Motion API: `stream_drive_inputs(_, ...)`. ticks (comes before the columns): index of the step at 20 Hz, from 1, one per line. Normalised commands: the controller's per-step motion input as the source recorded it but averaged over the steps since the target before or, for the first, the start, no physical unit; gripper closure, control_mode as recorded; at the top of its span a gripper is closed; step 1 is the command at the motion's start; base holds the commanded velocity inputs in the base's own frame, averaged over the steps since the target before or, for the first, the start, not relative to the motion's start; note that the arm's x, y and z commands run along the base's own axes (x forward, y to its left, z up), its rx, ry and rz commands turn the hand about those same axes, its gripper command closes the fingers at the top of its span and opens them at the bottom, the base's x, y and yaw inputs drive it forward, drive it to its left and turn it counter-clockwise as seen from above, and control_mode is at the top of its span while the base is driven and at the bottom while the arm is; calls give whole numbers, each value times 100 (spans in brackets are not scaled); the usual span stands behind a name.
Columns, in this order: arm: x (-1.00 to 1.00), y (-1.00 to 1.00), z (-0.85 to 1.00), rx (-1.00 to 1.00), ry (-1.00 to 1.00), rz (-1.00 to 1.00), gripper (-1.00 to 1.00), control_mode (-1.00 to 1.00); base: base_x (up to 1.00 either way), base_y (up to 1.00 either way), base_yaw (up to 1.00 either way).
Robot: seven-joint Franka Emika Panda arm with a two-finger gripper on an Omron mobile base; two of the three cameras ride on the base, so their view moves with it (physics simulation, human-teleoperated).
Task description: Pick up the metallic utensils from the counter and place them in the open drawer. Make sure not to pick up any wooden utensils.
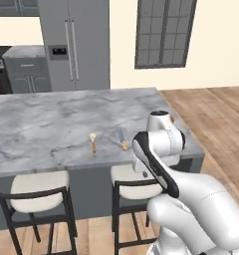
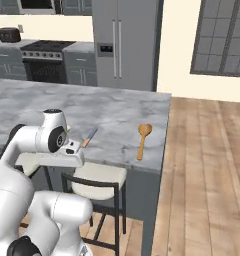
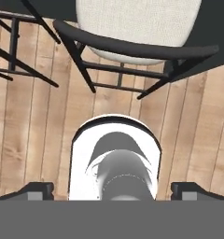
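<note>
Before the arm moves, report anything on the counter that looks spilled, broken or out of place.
Nothing stands out. The knife, the big wooden spoon and the small spoon all lie flat on the marble counter, apart from each other, with no spill or damage visible. The wooden spoon lies near the counter's end, fully on it.

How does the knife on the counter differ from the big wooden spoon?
The knife has a grey-blue blade and short orange handle; the wooden spoon is orange-brown all over. The spoon is longer, with a round bowl; the knife is slim and flat. The spoon lies near the counter's right end, the knife further left, by the arm. Both lie flat near the front edge.
</note>
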Motion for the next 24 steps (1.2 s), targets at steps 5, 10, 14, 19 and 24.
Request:
stream_drive_inputs(5,0,0,0,0,0,0,-100,100,31,43,-35)
stream_drive_inputs(10,0,0,0,0,0,0,-100,100,41,65,-35)
stream_drive_inputs(14,0,0,0,0,0,0,-100,100,51,36,-25)
stream_drive_inputs(19,17,-8,0,0,0,0,-100,-100,28,-1,-2)
stream_drive_inputs(24,93,13,-9,0,-2,2,-100,-100,0,0,0)
